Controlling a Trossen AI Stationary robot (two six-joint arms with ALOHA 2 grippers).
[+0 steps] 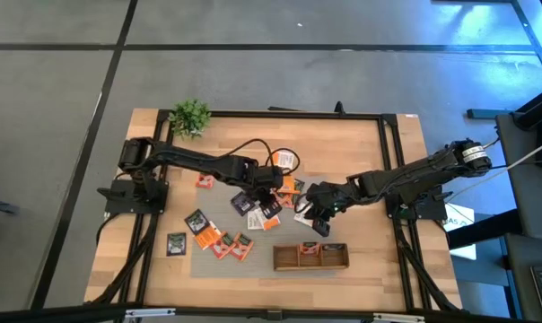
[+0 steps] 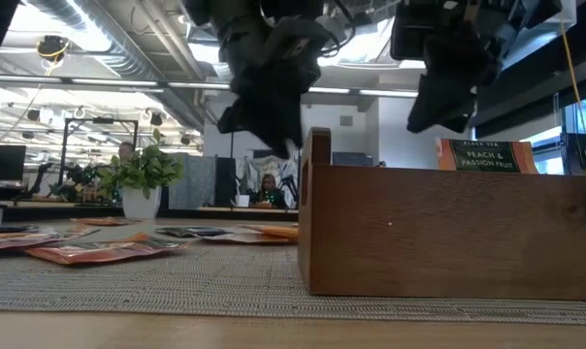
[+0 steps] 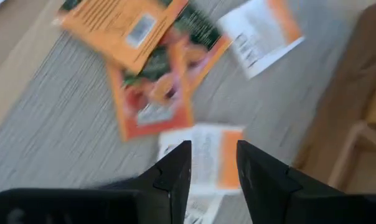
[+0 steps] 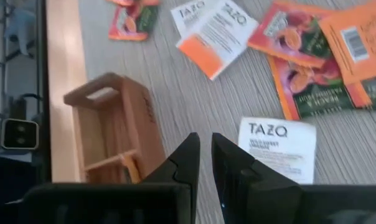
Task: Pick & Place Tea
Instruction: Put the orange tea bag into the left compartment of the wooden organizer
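Several small tea sachets, orange (image 1: 205,238), dark (image 1: 177,242) and white with orange (image 4: 219,37), lie flat on the grey mat (image 1: 280,235). My left gripper (image 3: 214,168) is open and stands above a white-and-orange sachet (image 3: 206,146), clear of the mat in the low view. My right gripper (image 4: 205,158) is slightly open with nothing between its fingers. It stands above the mat between the wooden tray (image 4: 113,124) and a white sachet (image 4: 278,149). Sachets (image 2: 487,155) stand upright in the tray (image 2: 448,233).
The long wooden tray (image 1: 310,257) lies at the mat's near edge, just in front of my right gripper (image 1: 318,220). A small potted plant (image 1: 190,117) stands at the far left corner. More sachets (image 1: 285,160) lie on the bare wood beyond the mat.
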